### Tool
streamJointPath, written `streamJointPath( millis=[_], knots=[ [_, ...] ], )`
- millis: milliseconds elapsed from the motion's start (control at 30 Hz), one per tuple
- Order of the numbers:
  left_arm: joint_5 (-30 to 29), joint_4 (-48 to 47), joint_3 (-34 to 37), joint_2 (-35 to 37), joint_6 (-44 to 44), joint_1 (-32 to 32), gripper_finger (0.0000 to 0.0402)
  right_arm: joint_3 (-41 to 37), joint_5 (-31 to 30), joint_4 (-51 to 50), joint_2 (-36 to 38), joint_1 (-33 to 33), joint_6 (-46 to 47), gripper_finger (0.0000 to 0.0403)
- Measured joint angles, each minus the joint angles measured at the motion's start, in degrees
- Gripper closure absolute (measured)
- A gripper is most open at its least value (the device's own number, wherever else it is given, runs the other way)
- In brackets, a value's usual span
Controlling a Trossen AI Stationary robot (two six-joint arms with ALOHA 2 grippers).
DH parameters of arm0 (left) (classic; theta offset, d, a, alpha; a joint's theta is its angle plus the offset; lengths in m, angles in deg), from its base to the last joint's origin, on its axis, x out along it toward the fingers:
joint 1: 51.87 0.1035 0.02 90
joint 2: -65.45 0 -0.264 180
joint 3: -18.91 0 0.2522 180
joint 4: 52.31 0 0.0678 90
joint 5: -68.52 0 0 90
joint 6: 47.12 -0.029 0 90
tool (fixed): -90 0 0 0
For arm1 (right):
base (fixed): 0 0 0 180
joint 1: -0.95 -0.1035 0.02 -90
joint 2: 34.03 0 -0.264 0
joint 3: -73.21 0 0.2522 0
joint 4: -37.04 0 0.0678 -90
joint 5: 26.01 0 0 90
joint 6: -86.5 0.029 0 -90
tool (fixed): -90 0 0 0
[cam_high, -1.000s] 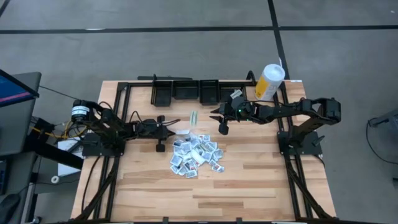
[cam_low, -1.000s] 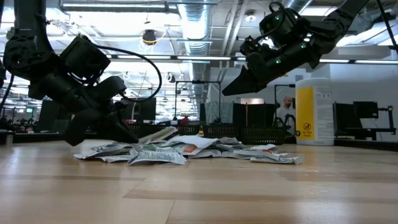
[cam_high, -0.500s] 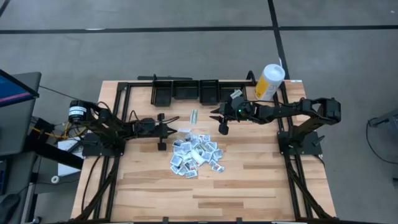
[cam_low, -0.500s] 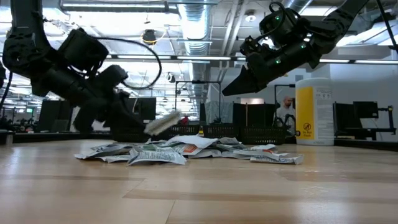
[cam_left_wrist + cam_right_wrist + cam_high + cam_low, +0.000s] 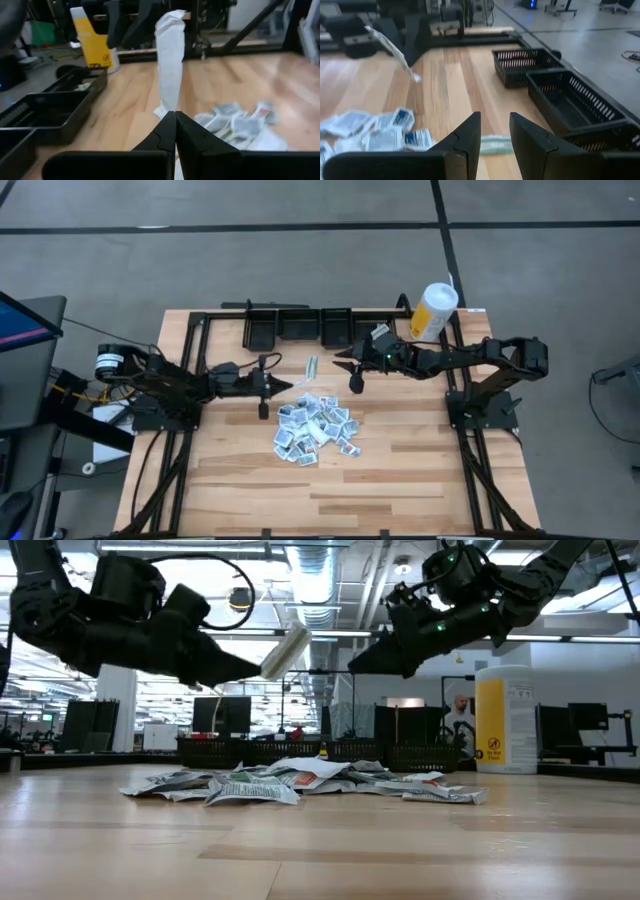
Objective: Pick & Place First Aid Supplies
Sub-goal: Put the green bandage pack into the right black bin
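Left hand [image 5: 262, 667] risen, packet [image 5: 284, 650] pinched, above pile [image 5: 300, 781]

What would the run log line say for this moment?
left gripper: shut on white packet, lifted above packet pile | right gripper: open, empty, hovering near black bins | canister: upright

setting: robotics lab or industrial workshop, open-plan. evidence: grey concrete floor [image 5: 300, 210] crossed by dark lines; exposed ceiling ducts [image 5: 320, 570] and strip lights overhead; rows of dark monitors [image 5: 580, 725] on benches in the hall behind; a person [image 5: 460, 720] standing far back; wooden counter [image 5: 400, 470] framed by black rails, with black plastic bins [image 5: 300, 328] along its far edge; cabling [image 5: 95, 390] beside the left arm's base.
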Motion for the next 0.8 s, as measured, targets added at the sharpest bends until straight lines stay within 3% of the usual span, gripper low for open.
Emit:
streamJointPath(
  millis=[433, 800],
  knots=[
    [1.4, 0.3, -5.5, -4.6, 2.9, -0.1, 0.0394, 0.0, 4.5, 5.7, 0.0, -4.1, -1.4, 0.0298],
    [2.2, 0.7, -8.1, -7.9, 4.0, -0.1, 0.0394, 0.0, 4.4, 5.9, 0.0, -4.8, -1.9, 0.0221]
  ],
)
